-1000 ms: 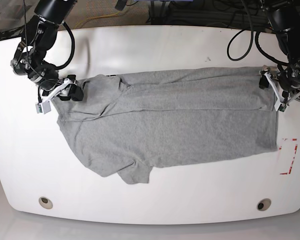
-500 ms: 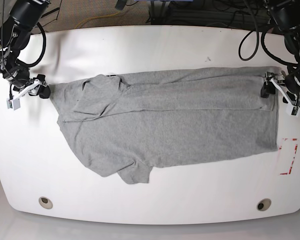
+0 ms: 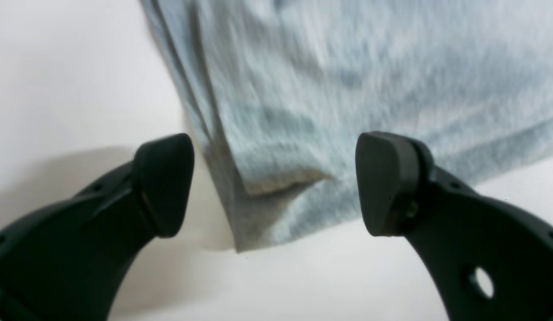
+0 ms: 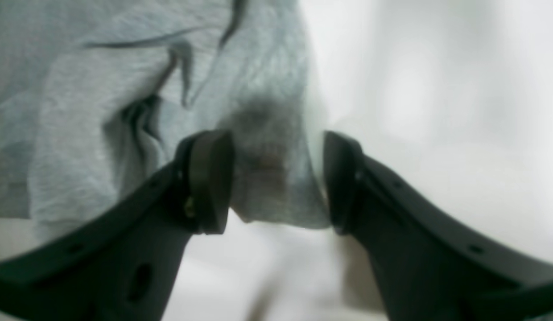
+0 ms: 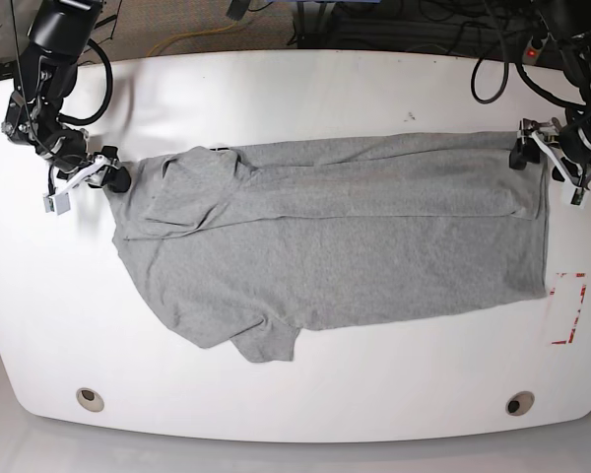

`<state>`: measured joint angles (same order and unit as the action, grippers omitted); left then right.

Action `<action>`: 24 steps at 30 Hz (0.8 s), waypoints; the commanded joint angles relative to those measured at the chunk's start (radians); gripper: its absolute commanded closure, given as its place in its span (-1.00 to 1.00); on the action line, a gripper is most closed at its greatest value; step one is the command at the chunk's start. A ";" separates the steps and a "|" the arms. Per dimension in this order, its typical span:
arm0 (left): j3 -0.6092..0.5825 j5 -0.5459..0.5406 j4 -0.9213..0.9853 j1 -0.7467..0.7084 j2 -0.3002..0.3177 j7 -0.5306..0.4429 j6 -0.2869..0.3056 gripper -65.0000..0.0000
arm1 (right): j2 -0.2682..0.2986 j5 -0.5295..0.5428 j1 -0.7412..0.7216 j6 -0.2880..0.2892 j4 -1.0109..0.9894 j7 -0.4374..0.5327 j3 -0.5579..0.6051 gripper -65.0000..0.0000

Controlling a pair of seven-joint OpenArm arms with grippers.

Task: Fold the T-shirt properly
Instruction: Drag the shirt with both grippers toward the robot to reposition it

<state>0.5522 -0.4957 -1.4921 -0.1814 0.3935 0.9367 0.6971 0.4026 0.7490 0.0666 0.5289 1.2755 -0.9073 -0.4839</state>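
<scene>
Grey heather cotton-knit short-sleeved T-shirt (image 5: 335,236) lies spread flat on the white rounded tabletop (image 5: 305,394), stretched between the two grippers, top long edge folded over onto the body as a band.

Left gripper (image 5: 550,166), black with curved fingers, sits at the hem end of the shirt. Wrist view: jaws spread wide, a folded hem corner of the fabric (image 3: 276,196) lies on the table in the gap between the two pads, touching neither pad. Left pad (image 3: 163,183) is over bare table just beside the cloth edge, right pad (image 3: 383,183) is over or just above the fabric; contact with cloth cannot be told, view is blurred.

Right gripper (image 5: 91,177), same black type, sits at the collar/sleeve end. Wrist view: jaws partly apart, a bunched tip of the shirt (image 4: 272,178) between the pads, cloth edge reaching both inner faces; looks like a loose hold, but firm pinch or just straddling cannot be told. Wrinkled fabric runs away beyond the gripper; bare table on the other side.

Red dashed marking (image 5: 569,307) on the table, near the left gripper, just beside the shirt's lower hem corner.
</scene>
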 commanded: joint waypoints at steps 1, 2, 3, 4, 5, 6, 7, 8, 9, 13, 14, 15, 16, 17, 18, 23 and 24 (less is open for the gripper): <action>0.025 -0.018 -0.017 0.003 0.025 -0.020 0.001 -0.63 | 0.014 0.005 -0.017 0.006 0.011 -0.006 0.000 0.00; 0.036 -0.013 -0.012 0.000 0.023 -0.020 0.001 -0.63 | 0.014 0.005 -0.020 0.006 0.008 -0.008 0.000 0.00; 0.044 -0.011 -0.008 0.001 0.023 -0.020 0.001 -0.63 | 0.012 0.005 -0.021 0.006 0.005 -0.008 0.000 0.00; 0.044 -0.011 -0.002 0.000 0.023 -0.020 0.001 -0.63 | 0.009 0.005 -0.023 0.006 0.005 -0.008 0.000 0.01; 0.042 -0.011 0.005 0.000 0.023 -0.020 0.001 -0.63 | 0.003 0.005 -0.023 0.006 0.005 -0.008 0.001 0.01; 0.042 -0.011 0.015 0.000 0.023 -0.020 0.001 -0.63 | -0.006 0.005 -0.023 0.006 0.010 -0.008 0.001 0.01; 0.042 -0.011 0.023 0.000 0.023 -0.021 0.001 -0.63 | -0.009 0.005 -0.023 0.006 0.010 -0.008 0.001 0.01; 0.042 -0.011 0.031 0.000 0.023 -0.021 0.001 -0.63 | -0.011 0.005 -0.023 0.006 0.011 -0.008 0.001 0.02; 0.042 -0.011 0.040 0.000 0.023 -0.021 0.001 -0.62 | -0.012 0.005 -0.023 0.006 0.011 -0.008 0.001 0.02; 0.019 -0.010 0.081 0.003 0.023 -0.021 0.001 -0.61 | -0.015 0.005 -0.023 0.006 0.011 -0.008 0.001 0.15; 0.004 -0.010 0.087 0.003 0.023 -0.021 0.001 -0.57 | -0.015 0.005 -0.023 0.006 0.011 -0.008 0.001 0.27; -0.007 -0.010 0.091 0.001 0.025 -0.021 0.001 -0.53 | -0.015 0.005 -0.023 0.006 0.011 -0.008 0.001 0.37; -0.019 -0.010 0.095 0.000 0.025 -0.021 0.001 -0.41 | -0.015 0.005 -0.023 0.006 0.011 -0.008 0.001 0.53; -0.033 -0.008 0.097 0.000 0.026 -0.021 0.001 -0.23 | -0.015 0.005 -0.023 0.006 0.011 -0.008 0.001 0.73; -0.044 -0.002 0.095 0.000 0.026 -0.021 0.001 -0.06 | -0.015 0.005 -0.023 0.006 0.011 -0.008 0.001 0.87; -0.077 0.085 0.087 0.001 0.025 -0.020 0.001 0.83 | -0.017 0.010 -0.014 0.007 0.065 -0.011 0.000 1.00; -0.079 0.101 0.087 0.001 0.025 -0.018 0.001 0.93 | -0.017 0.010 -0.003 0.007 0.079 -0.011 -0.002 1.00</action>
<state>0.4732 -0.4446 -1.3975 -0.1795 0.4046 0.8913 0.6971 0.3656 0.7395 0.0673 0.5285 1.3140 -0.9287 -0.4782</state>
